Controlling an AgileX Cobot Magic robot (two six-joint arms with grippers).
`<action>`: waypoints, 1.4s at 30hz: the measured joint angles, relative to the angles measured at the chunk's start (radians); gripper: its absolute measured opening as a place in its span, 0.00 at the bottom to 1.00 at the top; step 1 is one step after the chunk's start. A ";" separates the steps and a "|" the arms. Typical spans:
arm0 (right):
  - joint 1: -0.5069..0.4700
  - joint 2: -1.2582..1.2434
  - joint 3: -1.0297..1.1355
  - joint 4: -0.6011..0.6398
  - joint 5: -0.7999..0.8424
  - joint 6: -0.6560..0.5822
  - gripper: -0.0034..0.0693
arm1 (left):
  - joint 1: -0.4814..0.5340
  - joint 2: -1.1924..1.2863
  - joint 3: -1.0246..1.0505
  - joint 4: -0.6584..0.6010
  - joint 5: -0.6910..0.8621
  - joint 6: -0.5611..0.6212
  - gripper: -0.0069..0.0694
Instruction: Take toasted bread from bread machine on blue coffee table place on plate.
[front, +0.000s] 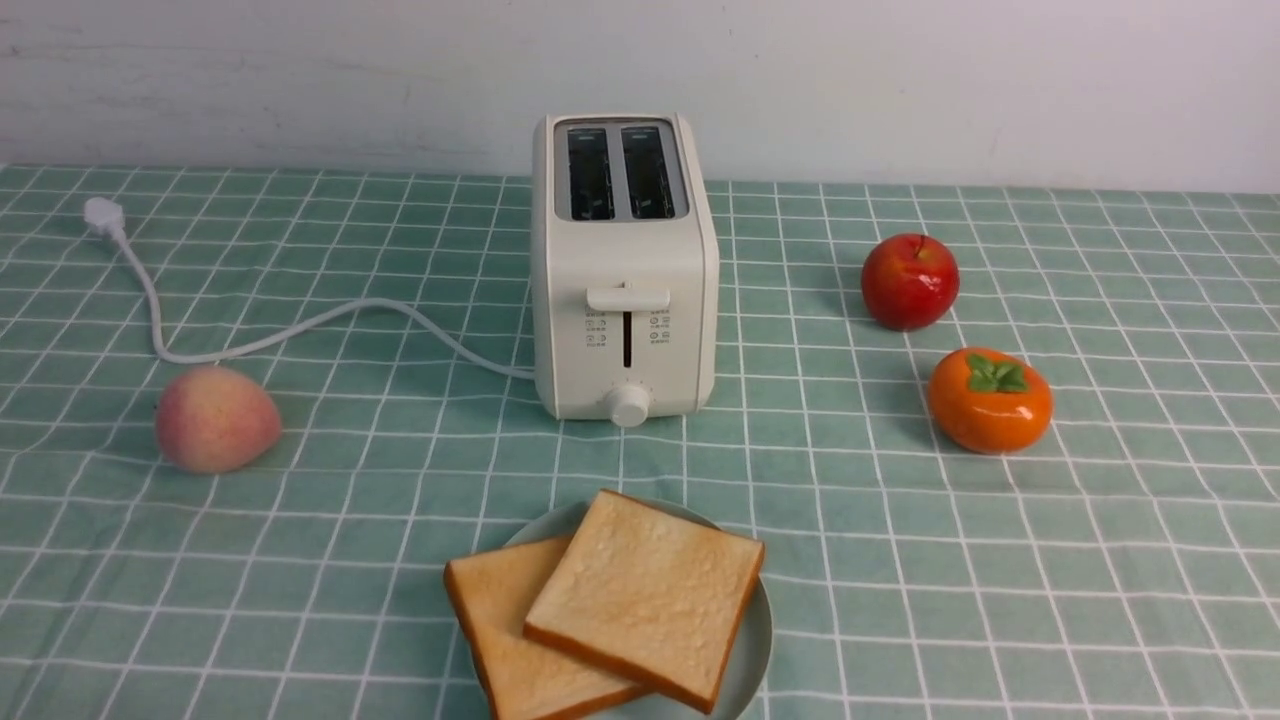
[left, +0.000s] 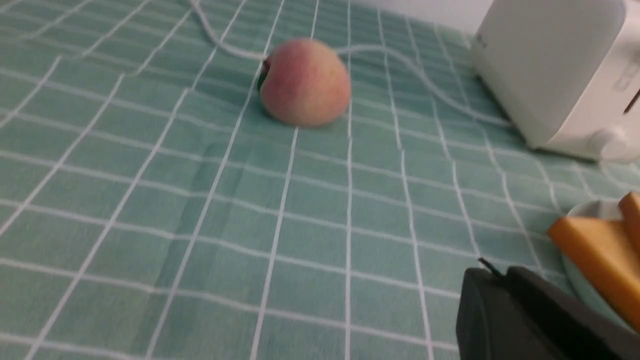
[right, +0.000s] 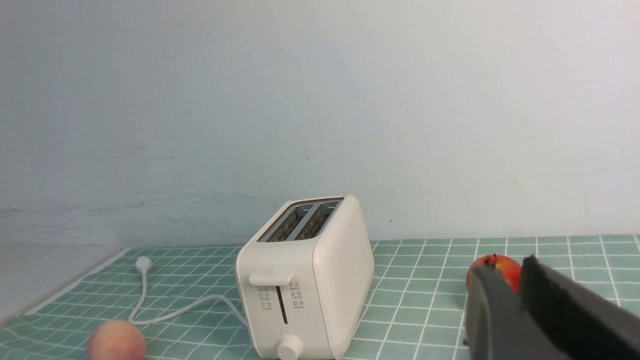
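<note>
Two slices of toasted bread lie overlapping on the plate (front: 757, 650) at the front middle: the upper slice (front: 645, 590) rests across the lower slice (front: 497, 625). Behind them, the bread machine (front: 625, 270) stands on the blue coffee table (front: 1000, 580) with both slots dark and empty. Neither gripper shows in the front view. In the left wrist view my left gripper (left: 500, 274) is shut on nothing, low over the cloth beside the plate (left: 587, 209) and the toasted bread (left: 600, 245). My right gripper (right: 506, 265) is slightly open and empty, to the right of the bread machine (right: 305, 280).
A peach (front: 215, 418) lies left of the toaster, with the white cord (front: 300, 325) and its plug (front: 103, 213) behind it. A red apple (front: 910, 280) and an orange persimmon (front: 988, 400) sit to the right. A white wall runs along the back.
</note>
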 joint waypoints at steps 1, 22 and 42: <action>0.000 0.000 0.000 0.000 0.000 0.000 0.17 | 0.000 0.000 0.000 0.000 0.009 0.000 0.14; 0.000 0.000 0.004 0.000 0.002 0.000 0.19 | 0.000 0.000 0.003 -0.002 0.043 0.000 0.16; 0.000 0.000 0.035 0.104 -0.021 -0.098 0.20 | 0.000 0.000 0.003 -0.002 0.044 -0.001 0.19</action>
